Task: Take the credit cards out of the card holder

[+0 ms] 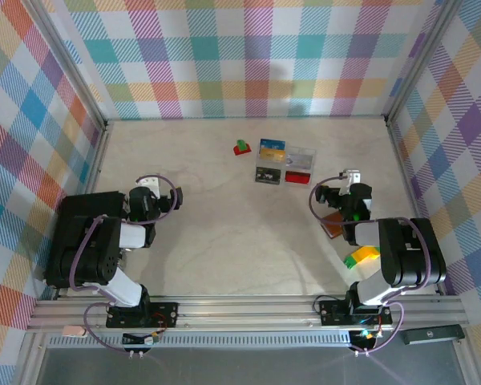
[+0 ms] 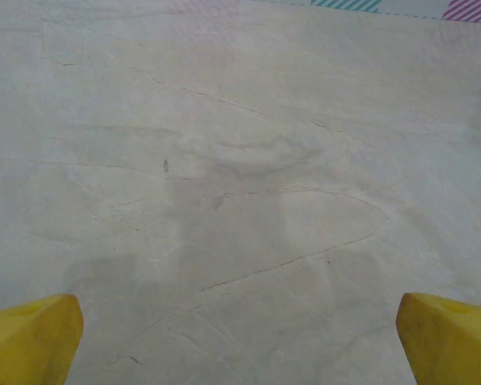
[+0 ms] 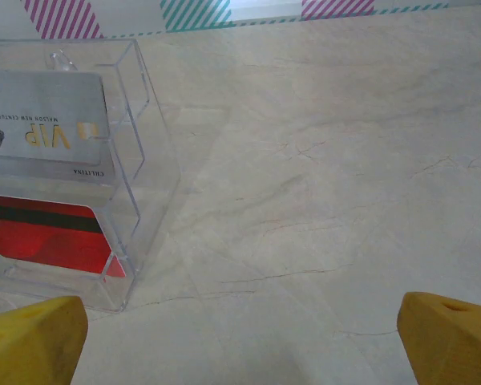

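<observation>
A clear compartment box [image 3: 144,200] holds a silver VIP card [image 3: 44,120] and a red card [image 3: 52,241].

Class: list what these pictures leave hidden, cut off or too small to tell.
Wallet: top view, the right arm covers part of it; its inside is unseen.
Clear box: right wrist view, the left edge cuts it off.
Red-green item: top view, too small to name.

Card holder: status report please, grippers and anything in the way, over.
Left gripper open over bare table. Right gripper open, facing clear box. Card holder on table, clear of right arm, not gripped.
</observation>
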